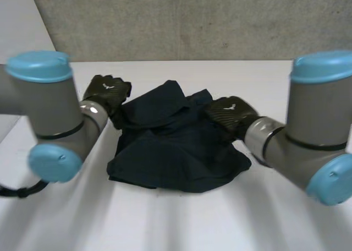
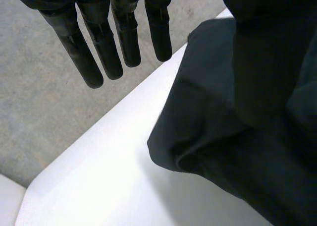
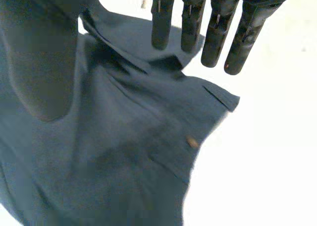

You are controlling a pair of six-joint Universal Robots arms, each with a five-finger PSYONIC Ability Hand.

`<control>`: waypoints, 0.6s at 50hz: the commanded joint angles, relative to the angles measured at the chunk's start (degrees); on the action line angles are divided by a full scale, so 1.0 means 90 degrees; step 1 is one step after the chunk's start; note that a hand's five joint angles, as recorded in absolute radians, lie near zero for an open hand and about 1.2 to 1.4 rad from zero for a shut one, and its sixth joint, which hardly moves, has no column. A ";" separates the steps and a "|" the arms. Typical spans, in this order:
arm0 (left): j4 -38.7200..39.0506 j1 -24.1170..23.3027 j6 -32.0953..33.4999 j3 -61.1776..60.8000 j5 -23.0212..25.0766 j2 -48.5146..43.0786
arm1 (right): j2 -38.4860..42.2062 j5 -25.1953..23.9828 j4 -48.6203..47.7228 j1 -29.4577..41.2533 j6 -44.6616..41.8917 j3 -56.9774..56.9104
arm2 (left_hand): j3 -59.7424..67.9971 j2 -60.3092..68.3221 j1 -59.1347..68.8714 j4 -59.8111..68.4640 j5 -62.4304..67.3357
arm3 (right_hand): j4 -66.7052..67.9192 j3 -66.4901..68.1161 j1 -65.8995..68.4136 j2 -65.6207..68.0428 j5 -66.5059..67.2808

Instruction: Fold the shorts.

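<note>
Shorts (image 1: pixel 176 146), dark navy: a rumpled heap in the middle of the white table (image 1: pixel 275 223). Waistband and leg openings cannot be told apart and the long axis is unclear; one peak points to the far edge.
Left hand (image 1: pixel 107 91): at the heap's far-left edge, fingers (image 2: pixel 106 47) straight, gripping nothing.
Right hand (image 1: pixel 231 112): at the far-right edge, fingers (image 3: pixel 218 32) straight above the cloth, thumb apart.
</note>
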 commanded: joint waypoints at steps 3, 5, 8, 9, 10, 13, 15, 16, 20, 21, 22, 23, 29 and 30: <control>-0.0027 -0.0036 -0.1265 -0.1515 0.0102 0.1535 | -0.0078 -0.0132 0.0604 -0.0476 -0.0814 0.0210 | 0.0157 0.0207 0.0265 0.0246 0.0281 | -0.0293 -0.0309 -0.0053 -0.0381 -0.0299; -0.0105 -0.0056 -0.1666 -0.1691 0.0239 0.1624 | 0.0000 -0.0142 0.0584 -0.0476 -0.0932 0.0259 | 0.0194 0.0244 0.0302 0.0283 0.0319 | -0.0294 -0.0309 -0.0053 -0.0381 -0.0299; -0.0329 -0.0075 -0.2007 -0.1964 0.0376 0.1633 | 0.0303 -0.0142 0.0496 -0.0466 -0.1390 0.0366 | 0.0194 0.0244 0.0302 0.0283 0.0319 | -0.0256 -0.0272 -0.0016 -0.0344 -0.0262; -0.0369 -0.0075 -0.2057 -0.2033 0.0386 0.1633 | 0.0352 -0.0142 0.0467 -0.0456 -0.1498 0.0395 | 0.0194 0.0244 0.0302 0.0283 0.0319 | -0.0238 -0.0253 0.0003 -0.0325 -0.0243; -0.0398 -0.0075 -0.2077 -0.2082 0.0396 0.1604 | 0.0391 -0.0142 0.0418 -0.0456 -0.1595 0.0434 | 0.0194 0.0244 0.0302 0.0283 0.0319 | -0.0219 -0.0235 0.0022 -0.0306 -0.0224; -0.0399 -0.0075 -0.2077 -0.2268 0.0376 0.1478 | 0.0469 -0.0152 0.0048 -0.0437 -0.1791 0.0610 | 0.0213 0.0263 0.0321 0.0302 0.0337 | 0.0005 -0.0011 0.0245 -0.0083 0.0000; -0.0399 -0.0075 -0.2067 -0.2317 0.0357 0.1332 | 0.0527 -0.0181 -0.0332 -0.0437 -0.1801 0.0746 | 0.0232 0.0282 0.0340 0.0321 0.0356 | 0.0172 0.0157 0.0413 0.0085 0.0167; -0.0379 -0.0066 -0.2067 -0.2336 0.0347 0.1128 | 0.0557 -0.0210 -0.0450 -0.0437 -0.1811 0.0786 | 0.0232 0.0282 0.0340 0.0321 0.0356 | 0.0285 0.0269 0.0525 0.0197 0.0279; -0.0369 -0.0036 -0.2067 -0.2288 0.0357 0.0716 | 0.0703 -0.0308 -0.0802 -0.0437 -0.1860 0.0942 | 0.0306 0.0356 0.0414 0.0395 0.0431 | 0.0379 0.0363 0.0620 0.0292 0.0374; -0.0350 -0.0017 -0.2067 -0.2278 0.0357 0.0657 | 0.0723 -0.0318 -0.0841 -0.0437 -0.1860 0.0962 | 0.0307 0.0356 0.0414 0.0396 0.0431 | 0.0398 0.0382 0.0638 0.0310 0.0392; -0.0321 -0.0017 -0.2067 -0.2278 0.0357 0.0628 | 0.0752 -0.0318 -0.0852 -0.0437 -0.1870 0.0982 | 0.0307 0.0356 0.0414 0.0396 0.0431 | 0.0416 0.0401 0.0657 0.0329 0.0411; -0.0243 0.0002 -0.2067 -0.2288 0.0357 0.0560 | 0.0820 -0.0308 -0.0881 -0.0437 -0.1870 0.1011 | 0.0325 0.0375 0.0433 0.0414 0.0449 | 0.0417 0.0401 0.0657 0.0329 0.0411; 0.0050 0.0003 -0.2067 -0.2327 0.0357 0.0501 | 0.0977 -0.0308 -0.0998 -0.0437 -0.1889 0.1011 | 0.0605 0.0655 0.0713 0.0694 0.0729 | 0.0864 0.0848 0.1105 0.0777 0.0859; 0.0080 0.0003 -0.2067 -0.2327 0.0357 0.0501 | 0.1006 -0.0308 -0.1037 -0.0437 -0.1889 0.1011 | 0.0717 0.0766 0.0824 0.0806 0.0841 | 0.1013 0.0997 0.1254 0.0926 0.1008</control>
